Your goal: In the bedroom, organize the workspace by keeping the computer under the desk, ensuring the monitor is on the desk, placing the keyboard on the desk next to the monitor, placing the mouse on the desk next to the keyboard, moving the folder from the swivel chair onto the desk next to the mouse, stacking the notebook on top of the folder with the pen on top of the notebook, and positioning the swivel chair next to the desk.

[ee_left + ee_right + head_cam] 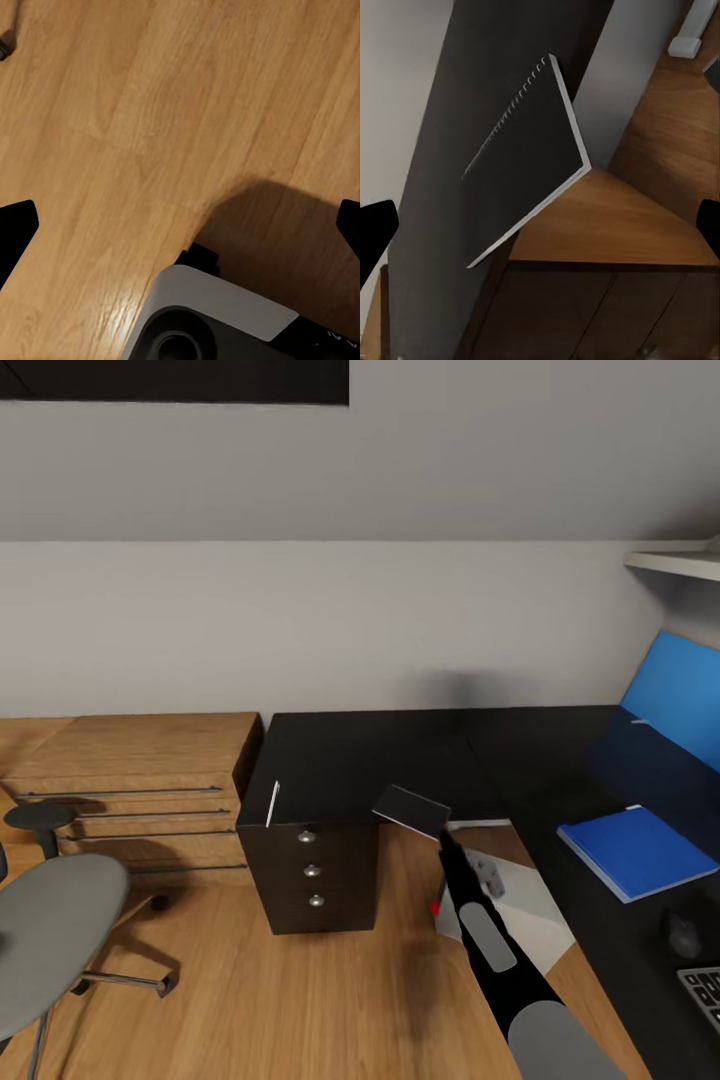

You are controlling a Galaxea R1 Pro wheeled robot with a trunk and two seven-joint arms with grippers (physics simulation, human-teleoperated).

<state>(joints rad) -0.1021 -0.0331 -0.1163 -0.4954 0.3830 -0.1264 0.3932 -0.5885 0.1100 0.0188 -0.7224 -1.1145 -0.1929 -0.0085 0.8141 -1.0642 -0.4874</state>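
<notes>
The dark spiral notebook [412, 810] [529, 154] sits tilted at the black desk's [400, 750] front edge, one corner overhanging the floor. My right gripper [446, 840] [540, 229] is just short of it and open, its fingers spread wide. A thin white pen [272, 803] lies on the desk above the drawers. At the right are the blue folder [635, 850], mouse [683, 935], keyboard [705, 988] and blue-lit monitor [680, 700]. A light grey computer case [515, 900] lies under the desk. The grey swivel chair [50, 930] stands at left. My left gripper [180, 225] hangs open over the wooden floor.
A wooden dresser [130, 780] stands against the wall left of the desk's drawer unit [312, 870]. A white shelf [675, 562] juts out at upper right. My own grey base [217, 315] and a chair caster [6, 45] appear in the left wrist view.
</notes>
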